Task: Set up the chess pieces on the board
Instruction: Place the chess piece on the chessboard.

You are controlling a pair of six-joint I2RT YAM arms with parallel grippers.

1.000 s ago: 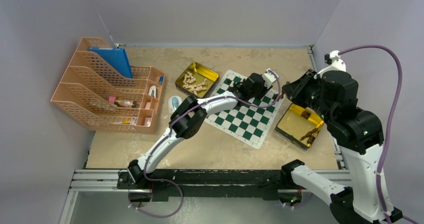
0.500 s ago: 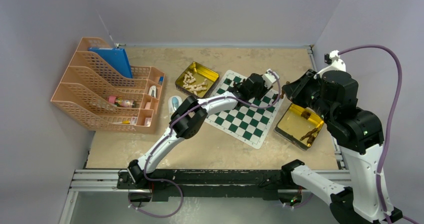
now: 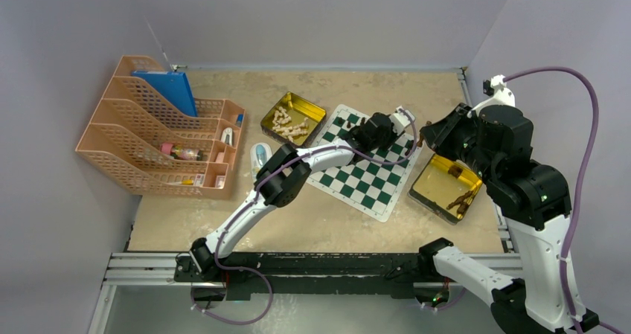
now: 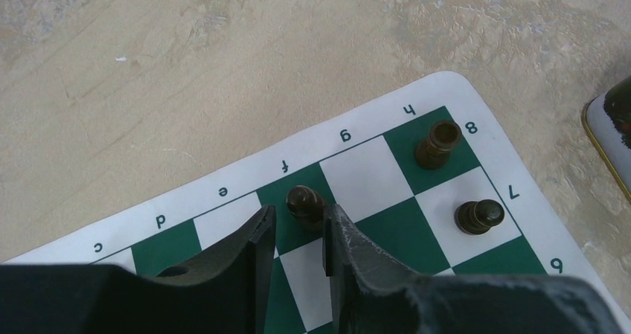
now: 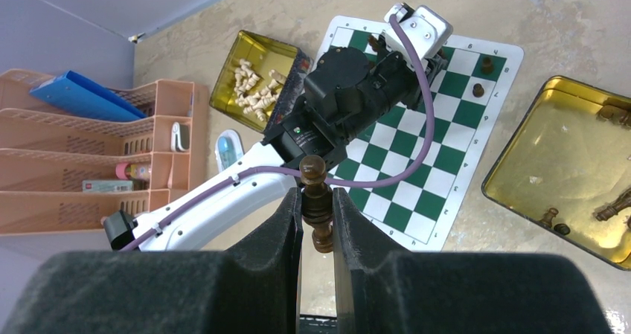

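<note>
Straddling a small dark brown wooden chess piece in the left wrist view, the left gripper has its jaws only narrowly apart. The piece stands on the green f8 square of the flat green-and-white checked chess mat. One finger seems to touch it and a sliver of green shows beside the other — whether it is actually pinched I cannot tell. A dark brown rook-shaped piece stands on h8 and a dark brown pawn on h7.

In the right wrist view the right gripper is closed on a dark brown turned piece, held upright well above the table. Below it lies a rectangular gold tin with a few dark pieces along its edge.

In the top view the left arm reaches over the mat's far right corner and the right gripper hovers just off that corner. A second gold tin of pale beige pieces sits beside the mat's far left corner — touching or not, unclear.
</note>
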